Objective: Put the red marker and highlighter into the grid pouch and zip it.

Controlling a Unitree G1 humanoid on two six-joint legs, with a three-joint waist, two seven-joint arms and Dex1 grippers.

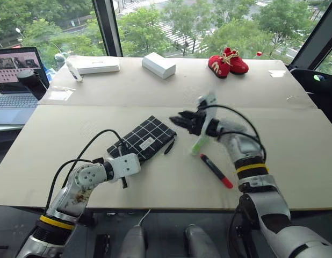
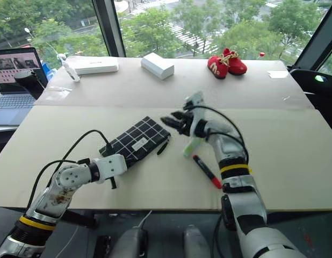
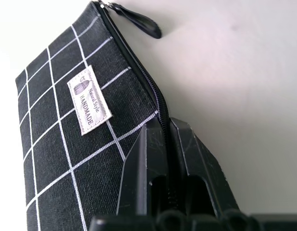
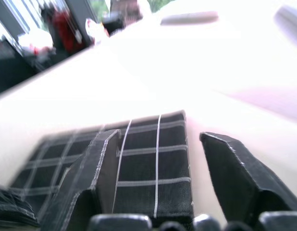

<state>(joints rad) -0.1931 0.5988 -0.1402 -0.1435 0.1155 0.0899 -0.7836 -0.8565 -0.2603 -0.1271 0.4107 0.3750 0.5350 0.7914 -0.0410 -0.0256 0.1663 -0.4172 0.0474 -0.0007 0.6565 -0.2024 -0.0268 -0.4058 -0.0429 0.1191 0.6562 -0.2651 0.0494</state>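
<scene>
Two black fingers of the left gripper [image 3: 167, 144] are clamped together on the zipper edge of the grid pouch [image 1: 147, 137], a flat black fabric rectangle with white lines and a small white label. The right gripper [image 1: 182, 119], blurred, hangs above the table [image 1: 295, 161] with jaws apart, empty. At its five o'clock lie the stubby light-green highlighter [image 1: 199, 145], partly hidden, and the slim red marker [image 1: 216, 171].

Bright daylight from the windows [image 1: 209, 21] behind, pale counter [image 1: 295, 161] washed with glare, right wrist view motion-blurred, soft shadows.
</scene>
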